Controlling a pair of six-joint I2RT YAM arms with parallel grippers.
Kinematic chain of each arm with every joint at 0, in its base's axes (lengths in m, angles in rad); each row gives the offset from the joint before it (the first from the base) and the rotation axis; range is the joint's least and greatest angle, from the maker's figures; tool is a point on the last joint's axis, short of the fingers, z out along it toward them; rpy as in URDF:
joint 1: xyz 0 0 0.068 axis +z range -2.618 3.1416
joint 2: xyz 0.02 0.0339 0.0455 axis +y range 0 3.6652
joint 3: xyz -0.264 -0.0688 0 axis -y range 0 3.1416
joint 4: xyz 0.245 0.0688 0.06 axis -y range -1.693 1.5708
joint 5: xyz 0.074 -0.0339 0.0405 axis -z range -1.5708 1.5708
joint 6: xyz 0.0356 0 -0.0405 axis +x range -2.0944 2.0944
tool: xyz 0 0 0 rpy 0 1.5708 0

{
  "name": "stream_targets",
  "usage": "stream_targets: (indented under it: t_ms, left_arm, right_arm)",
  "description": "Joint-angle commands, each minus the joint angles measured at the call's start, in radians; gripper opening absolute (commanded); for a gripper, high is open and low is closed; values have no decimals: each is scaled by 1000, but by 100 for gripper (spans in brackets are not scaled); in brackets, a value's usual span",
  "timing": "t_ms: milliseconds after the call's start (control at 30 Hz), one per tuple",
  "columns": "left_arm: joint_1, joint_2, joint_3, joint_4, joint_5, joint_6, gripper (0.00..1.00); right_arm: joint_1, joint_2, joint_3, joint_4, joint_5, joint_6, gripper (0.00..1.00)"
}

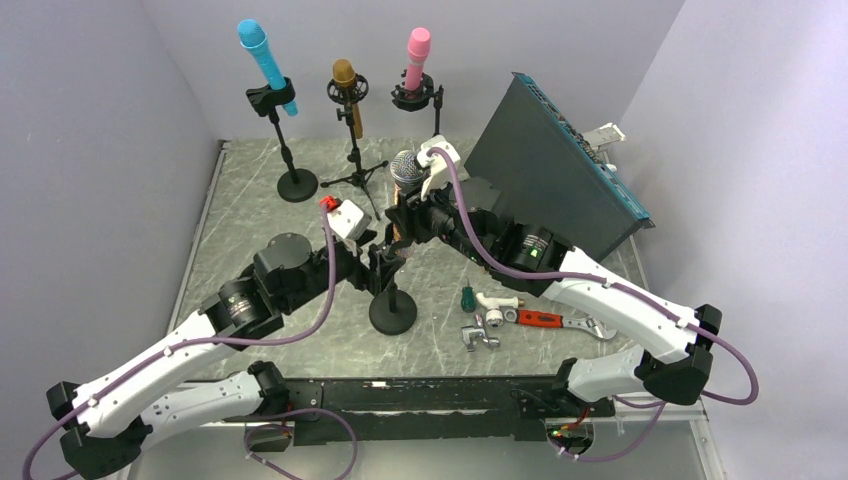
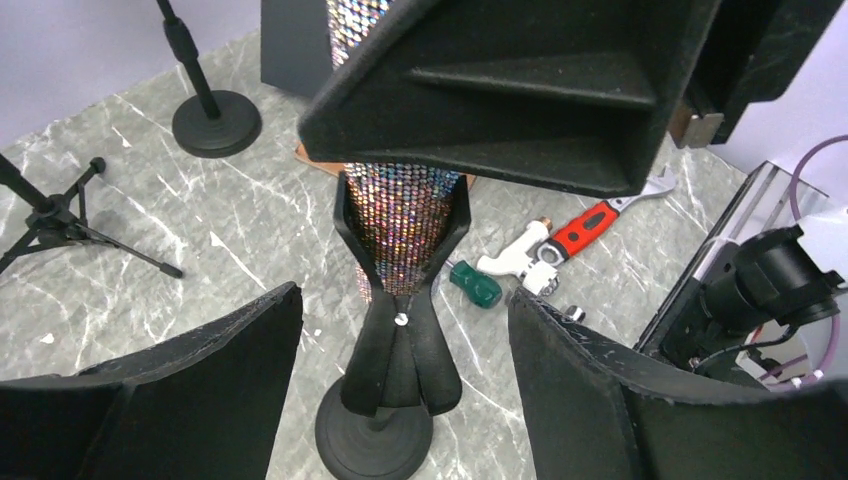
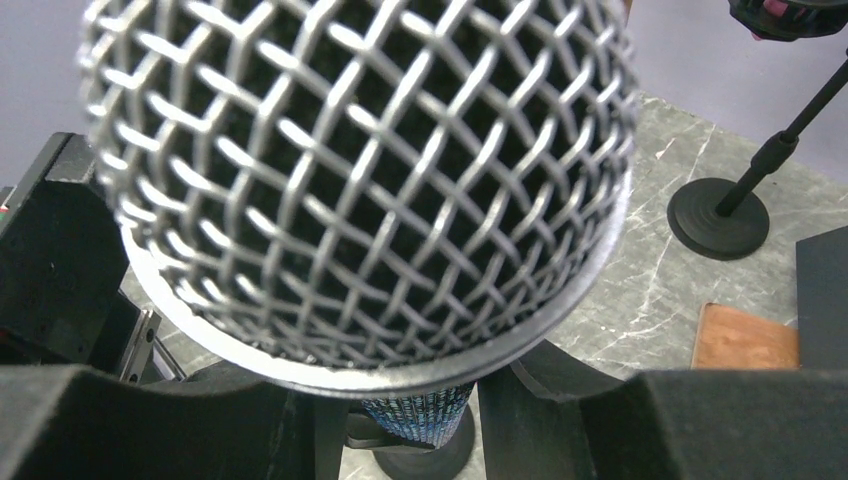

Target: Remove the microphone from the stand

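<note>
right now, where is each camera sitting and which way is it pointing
top external: above and behind the arm bases, facing down at the microphone on its stand; left arm and right arm show.
left wrist: beside the stand, facing down at its clip; left jaws open, flanking it.
right wrist: close against the mesh head; right jaws closed on the body below.
shared: all three see the microphone; top and left wrist both see the red wrench.

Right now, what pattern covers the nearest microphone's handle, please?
Multicoloured glitter on the microphone handle; left wrist view best.
</note>
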Motion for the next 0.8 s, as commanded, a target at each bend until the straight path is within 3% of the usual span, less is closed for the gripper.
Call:
stream_targets:
  t_ms: [0,133,267,433,467,500,533,767]
  left_arm:
    - [-5,5,27,-4,69,13,80]
    - [0,26,37,-36,60,3,97]
    - [25,34,33,-36,69,-15,93]
    - [57,40,22,-23,91,-33,62]
    - [59,42,25,-22,91,-32,49]
    - [64,46,31,-27,94,-29,19]
    - [66,51,38,-47,79,-33,1]
    - [76,35,24,-48,88,-69,0]
  right_arm:
    - [5,12,18,-93,-25,30,0]
    - [4,12,13,-86,-33,31,0]
    - [4,16,15,-87,-29,30,0]
    - [4,18,9,-84,-27,33,0]
    - [4,20,11,-85,-28,32,0]
    - [3,21,13,-86,-28,32,0]
    - [4,22,15,-87,-23,32,0]
    - [-16,40,118,-145,100,14,0]
